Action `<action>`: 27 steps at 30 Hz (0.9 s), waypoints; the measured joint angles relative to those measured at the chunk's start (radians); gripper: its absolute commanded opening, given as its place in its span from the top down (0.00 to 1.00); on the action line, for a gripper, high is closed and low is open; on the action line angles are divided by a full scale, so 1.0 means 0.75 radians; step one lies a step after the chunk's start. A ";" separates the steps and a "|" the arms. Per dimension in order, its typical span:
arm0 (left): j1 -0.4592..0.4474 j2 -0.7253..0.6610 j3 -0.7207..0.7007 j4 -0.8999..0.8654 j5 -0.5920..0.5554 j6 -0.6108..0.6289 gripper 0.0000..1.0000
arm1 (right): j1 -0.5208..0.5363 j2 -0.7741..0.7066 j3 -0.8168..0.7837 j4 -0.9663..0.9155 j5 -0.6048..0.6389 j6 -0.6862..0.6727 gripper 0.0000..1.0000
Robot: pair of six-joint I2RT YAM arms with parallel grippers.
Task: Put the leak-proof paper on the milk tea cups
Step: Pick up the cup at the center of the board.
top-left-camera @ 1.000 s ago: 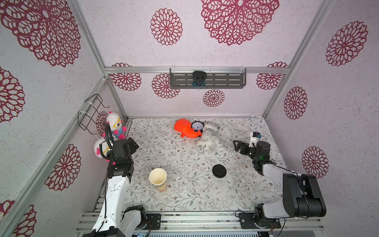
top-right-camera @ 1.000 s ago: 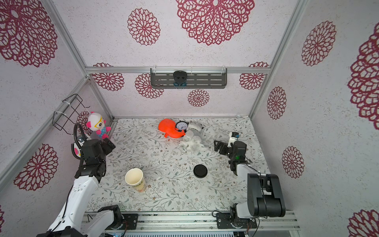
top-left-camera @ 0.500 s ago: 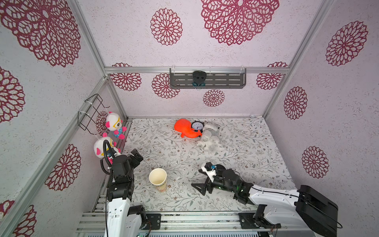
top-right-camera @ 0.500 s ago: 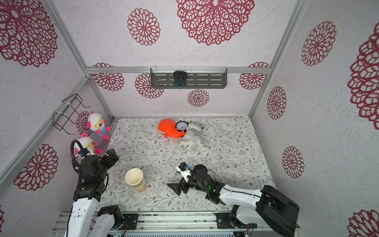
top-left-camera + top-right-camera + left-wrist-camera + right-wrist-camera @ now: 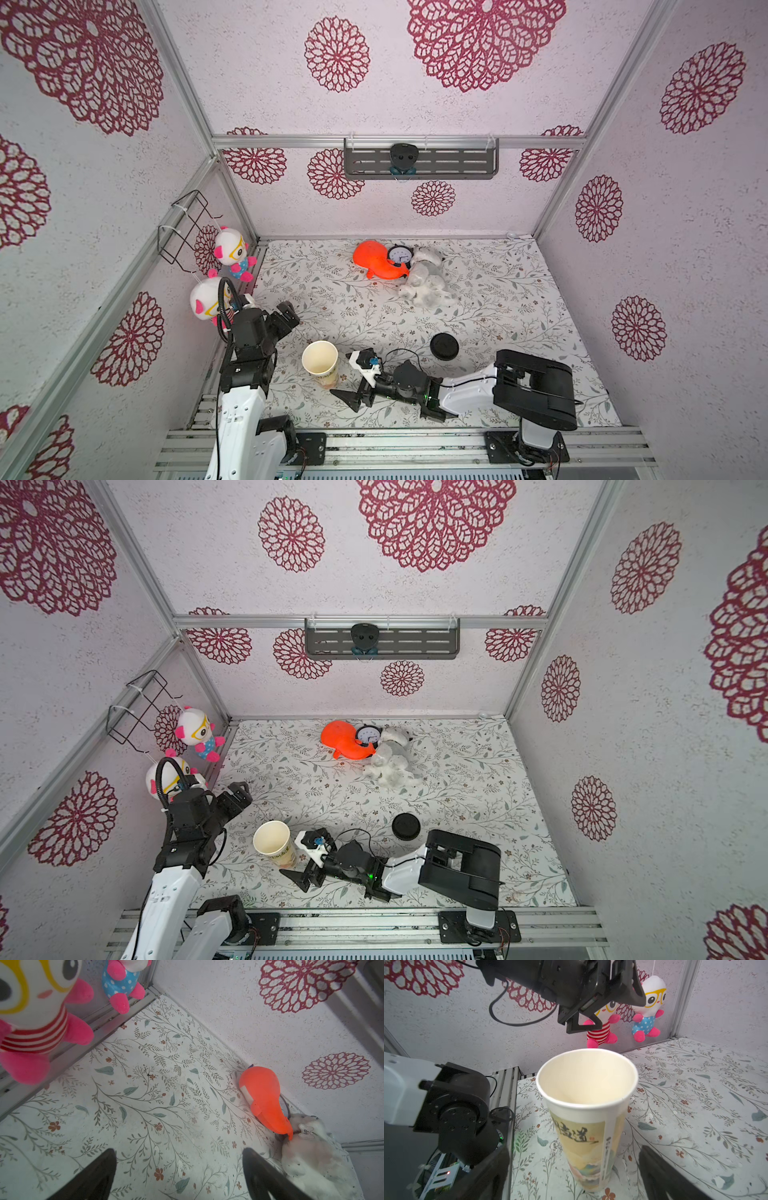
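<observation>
Progress on the task looked like nil: the tall cream-white paper cup with the orange-red print stood upright near the front edge of the floral-patterned tabletop, its mouth bare and its cream inside exposed. No thin translucent leak-proof paper could be made out in any view, on the cup or in either hand, so finding, lifting and laying it over the rim all appeared to be left.

The right hand hung above the tabletop just beside the cup, fingers spread wide and holding nothing. The left hand hung above the tabletop near the left wall, also spread wide and empty.

The right wrist view showed what the top views could not: the cup close up, with its printed panel, standing ahead of the right hand and framed by the two dark fingers, with a gap on each side. The left hand also hung behind the cup there.

The left wrist view missed the cup. Past the left hand it showed bare tabletop, the two plush dolls hanging by the left wall, the orange plastic toy and the grey-white plush dog by the back wall.

Only the top views showed the black round plastic lid, lying well apart from the cup.
</observation>
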 measured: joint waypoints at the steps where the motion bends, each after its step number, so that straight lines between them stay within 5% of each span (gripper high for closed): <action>1: 0.000 0.012 0.000 0.000 0.011 0.004 0.03 | 0.006 0.022 0.021 0.005 0.009 -0.008 0.01; 27: 0.000 0.103 0.000 0.021 0.121 0.012 0.02 | -0.013 0.327 0.407 -0.071 0.174 -0.043 0.06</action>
